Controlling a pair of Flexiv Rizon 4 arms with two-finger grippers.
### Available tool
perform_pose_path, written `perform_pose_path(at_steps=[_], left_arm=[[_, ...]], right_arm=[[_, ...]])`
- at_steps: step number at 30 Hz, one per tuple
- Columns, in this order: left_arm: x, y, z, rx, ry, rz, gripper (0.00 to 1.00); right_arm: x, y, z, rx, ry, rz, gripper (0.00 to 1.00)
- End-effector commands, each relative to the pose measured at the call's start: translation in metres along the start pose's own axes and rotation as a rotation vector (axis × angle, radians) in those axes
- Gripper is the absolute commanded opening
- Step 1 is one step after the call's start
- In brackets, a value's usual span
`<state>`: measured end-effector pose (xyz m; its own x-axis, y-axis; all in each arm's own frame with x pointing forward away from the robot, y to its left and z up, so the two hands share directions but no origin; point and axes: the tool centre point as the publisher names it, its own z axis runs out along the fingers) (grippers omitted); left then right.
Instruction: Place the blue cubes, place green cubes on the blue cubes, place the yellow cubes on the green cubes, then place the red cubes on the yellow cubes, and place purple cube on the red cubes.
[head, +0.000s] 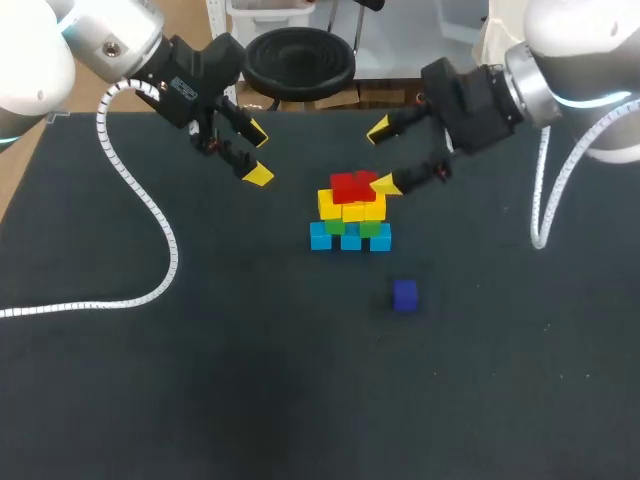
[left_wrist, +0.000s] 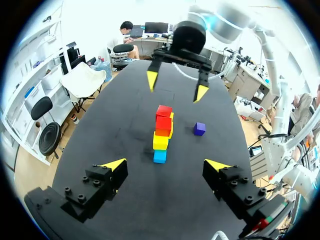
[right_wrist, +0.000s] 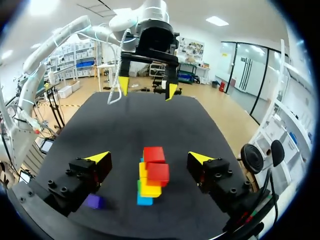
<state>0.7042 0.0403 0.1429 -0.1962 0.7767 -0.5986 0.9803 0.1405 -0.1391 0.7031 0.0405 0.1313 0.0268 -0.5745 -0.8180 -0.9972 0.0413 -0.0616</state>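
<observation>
In the head view a stack of cubes stands mid-table: blue cubes (head: 350, 240) at the bottom, green cubes (head: 370, 228) on them, yellow cubes (head: 354, 211) above, and two red cubes (head: 350, 186) on top. The purple cube (head: 405, 295) lies alone on the mat, in front of the stack and to its right. My right gripper (head: 383, 157) hangs open well above the red cubes (right_wrist: 154, 154) and a little to their right. My left gripper (head: 258, 154) is open and empty, to the left of the stack (left_wrist: 161, 132) and behind it.
A white coiled cable (head: 150, 220) trails across the black table (head: 200, 380) on the left. Another cable (head: 545, 200) hangs by my right arm. In the right wrist view the purple cube (right_wrist: 94, 201) lies beside and under one finger.
</observation>
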Motion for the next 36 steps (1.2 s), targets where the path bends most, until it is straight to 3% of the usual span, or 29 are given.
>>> perform_pose_path(at_steps=[1,7,15,26,30,31,36], left_arm=[[0.000,-0.001,0.000,-0.002,0.003,-0.002,1.00],[0.000,-0.001,0.000,-0.002,0.003,-0.002,1.00],[0.000,-0.001,0.000,-0.002,0.003,-0.002,1.00],[0.000,-0.001,0.000,-0.002,0.003,-0.002,1.00],[0.000,-0.001,0.000,-0.002,0.003,-0.002,1.00],[0.000,-0.001,0.000,-0.002,0.003,-0.002,1.00],[0.000,-0.001,0.000,-0.002,0.003,-0.002,1.00]], right_arm=[[-0.001,0.033,-0.014,0.079,0.012,0.003,1.00],[0.006,0.054,-0.024,0.079,-0.022,-0.001,1.00],[0.028,0.074,-0.026,-0.043,-0.177,-0.063,1.00],[0.057,0.089,-0.004,-0.091,-0.162,0.052,1.00],[0.070,0.102,0.010,-0.129,-0.102,0.126,1.00],[0.074,0.106,0.011,-0.131,-0.065,0.155,1.00],[0.094,0.119,0.006,-0.115,-0.077,0.199,1.00]])
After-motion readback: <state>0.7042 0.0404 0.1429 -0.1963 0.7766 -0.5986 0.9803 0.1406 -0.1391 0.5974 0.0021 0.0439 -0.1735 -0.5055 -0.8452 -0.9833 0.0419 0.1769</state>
